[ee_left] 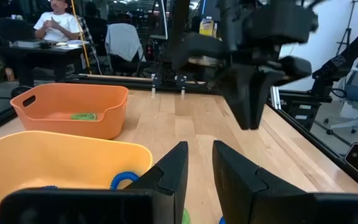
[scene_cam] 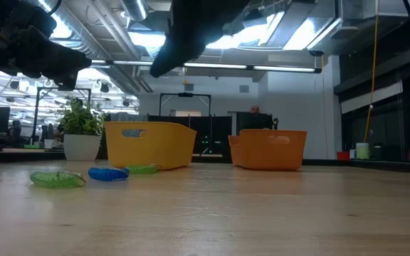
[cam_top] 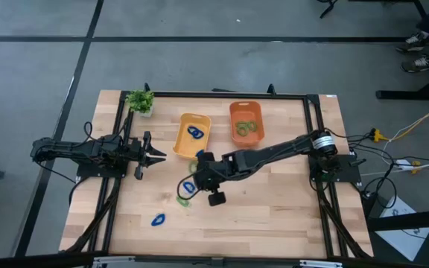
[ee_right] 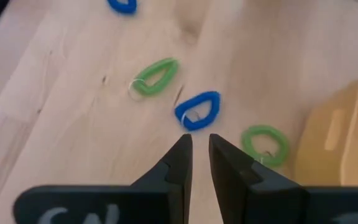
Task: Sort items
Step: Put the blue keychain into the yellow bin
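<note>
Small oval rings lie flat on the wooden table: a blue ring (ee_right: 197, 111), a green ring (ee_right: 155, 78) and another green ring (ee_right: 265, 144) just beyond my right gripper (ee_right: 199, 144), and a farther blue ring (cam_top: 158, 219). In the low view they show as a green ring (scene_cam: 57, 179), a blue ring (scene_cam: 108, 173) and a green ring (scene_cam: 142, 169). My right gripper (cam_top: 197, 176) hangs above the table near the blue ring, fingers a narrow gap apart, holding nothing. My left gripper (cam_top: 153, 155) waits left of the yellow bin, open and empty (ee_left: 199, 163).
A yellow bin (cam_top: 192, 135) holds blue rings (cam_top: 195, 132); an orange bin (cam_top: 246, 123) holds green rings (cam_top: 247, 128). A potted plant (cam_top: 140, 100) stands at the far left corner. Black rails (cam_top: 311, 149) frame the table. A person (ee_left: 58, 25) sits beyond it.
</note>
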### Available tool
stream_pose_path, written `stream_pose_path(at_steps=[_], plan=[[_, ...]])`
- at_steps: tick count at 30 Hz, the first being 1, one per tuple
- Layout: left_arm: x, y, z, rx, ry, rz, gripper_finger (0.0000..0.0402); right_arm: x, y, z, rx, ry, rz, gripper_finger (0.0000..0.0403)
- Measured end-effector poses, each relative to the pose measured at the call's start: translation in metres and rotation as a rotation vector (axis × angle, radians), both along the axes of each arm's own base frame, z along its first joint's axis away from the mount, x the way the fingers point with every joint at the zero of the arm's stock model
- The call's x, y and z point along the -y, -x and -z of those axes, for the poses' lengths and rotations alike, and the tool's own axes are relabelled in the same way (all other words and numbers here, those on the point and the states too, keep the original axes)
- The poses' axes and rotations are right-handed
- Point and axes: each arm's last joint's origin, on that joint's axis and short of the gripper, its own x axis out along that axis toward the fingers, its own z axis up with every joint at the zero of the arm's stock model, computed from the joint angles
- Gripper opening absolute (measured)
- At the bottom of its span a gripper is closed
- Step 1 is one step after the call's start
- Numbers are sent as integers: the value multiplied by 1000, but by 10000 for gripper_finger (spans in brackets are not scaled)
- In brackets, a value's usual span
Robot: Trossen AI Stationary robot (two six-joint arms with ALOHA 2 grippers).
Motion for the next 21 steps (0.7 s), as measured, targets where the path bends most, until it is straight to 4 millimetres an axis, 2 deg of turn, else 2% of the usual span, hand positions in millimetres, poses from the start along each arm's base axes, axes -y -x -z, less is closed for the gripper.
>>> stream_pose_path(at_steps=[5, 12, 21], plan=[[0, 0, 0, 0, 0, 0, 70, -3, -10, 11, 31, -22, -20, 55], [0, 0, 0, -3, 0, 0, 70, -8, -17, 14, 75, -96, -72, 55], [0, -1, 1, -17, 0, 0, 70, -3, -22, 8, 150, -136, 104, 55]])
